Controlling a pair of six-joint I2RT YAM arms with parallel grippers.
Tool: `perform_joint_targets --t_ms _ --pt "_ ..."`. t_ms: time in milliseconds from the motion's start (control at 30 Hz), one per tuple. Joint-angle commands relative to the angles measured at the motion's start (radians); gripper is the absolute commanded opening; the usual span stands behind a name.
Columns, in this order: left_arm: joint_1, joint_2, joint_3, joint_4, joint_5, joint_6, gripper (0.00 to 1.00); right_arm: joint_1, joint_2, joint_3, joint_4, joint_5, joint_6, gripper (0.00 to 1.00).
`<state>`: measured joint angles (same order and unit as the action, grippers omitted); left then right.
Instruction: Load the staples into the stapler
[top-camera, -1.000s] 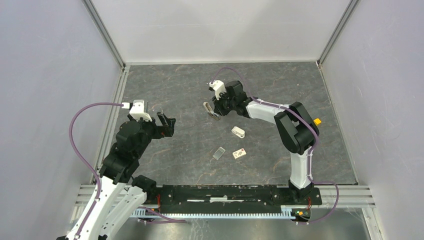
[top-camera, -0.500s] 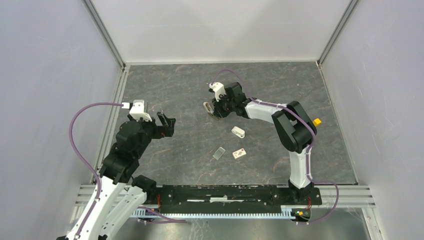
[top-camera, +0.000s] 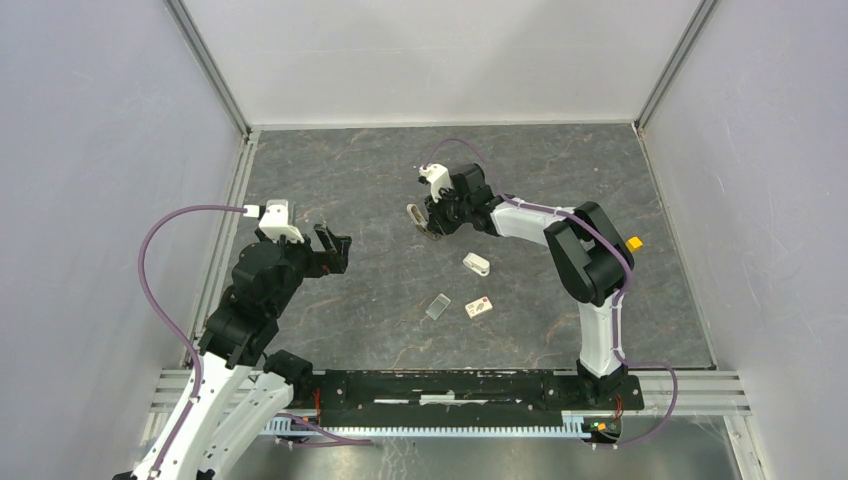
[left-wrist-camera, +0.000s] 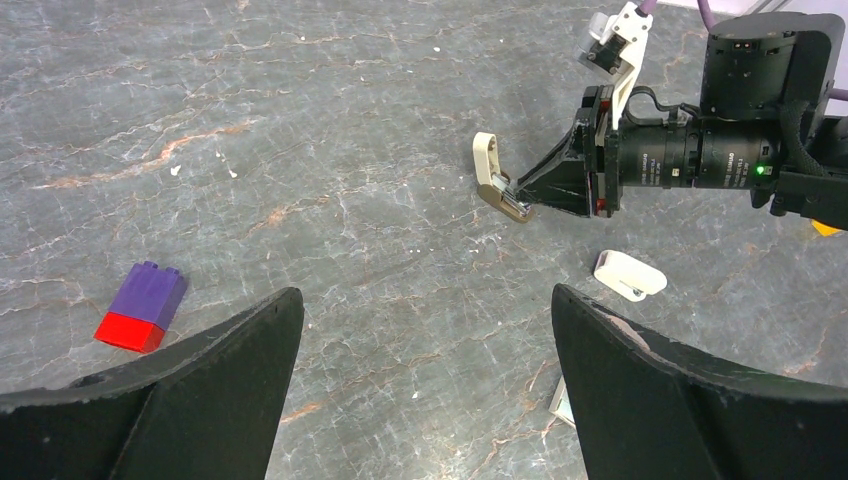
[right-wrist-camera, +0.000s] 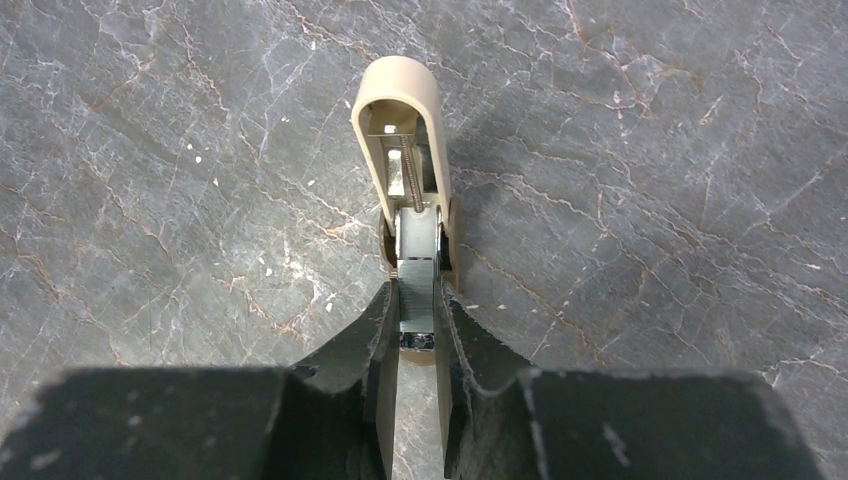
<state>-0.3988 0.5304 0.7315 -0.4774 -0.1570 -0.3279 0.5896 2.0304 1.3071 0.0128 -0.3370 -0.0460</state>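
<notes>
Top external view: both arms are reaching out over the dark marbled surface (top-camera: 340, 180), with the task's pieces lying between them.
Staples: the grey strip (top-camera: 438, 306) is lying flat nearest the bases, with the printed white box (top-camera: 479, 308) just beside it on the right. Nothing is touching either.
White piece: a small oblong part (top-camera: 476, 264) is resting a little beyond them (what it is I cannot tell).
Left end effector (top-camera: 335, 243): it is hanging with its fingers spread wide and holding nothing, well apart from the strip.
Right end effector (right-wrist-camera: 417, 292): it is pinching a strip of staples at the stapler's metal channel, fingers nearly together.
Stapler (right-wrist-camera: 398, 80): it is lying farthest out and standing open, its beige lid swung back off the channel and the spring showing inside.
Step in hand: the right arm appears to be putting a strip of staples into the opened stapler.
Doing it well: the pinch should be staying on the staples' sides, laying them into the trough and leaving the lid folded back. The right arm should be holding the thin strip by its long edges, gently, since it is likely to snap, then laying it in line with the channel.
</notes>
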Motion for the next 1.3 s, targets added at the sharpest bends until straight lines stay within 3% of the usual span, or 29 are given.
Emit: perform_joint_targets --t_ms 0,1267 --pt "0.002 0.001 0.009 0.022 -0.014 0.061 1.00 -0.011 0.004 0.042 0.007 -0.015 0.008 0.22" --pt "0.003 -0.010 0.003 0.023 -0.021 0.058 1.00 -0.027 0.025 0.033 0.013 -0.063 0.026 0.22"
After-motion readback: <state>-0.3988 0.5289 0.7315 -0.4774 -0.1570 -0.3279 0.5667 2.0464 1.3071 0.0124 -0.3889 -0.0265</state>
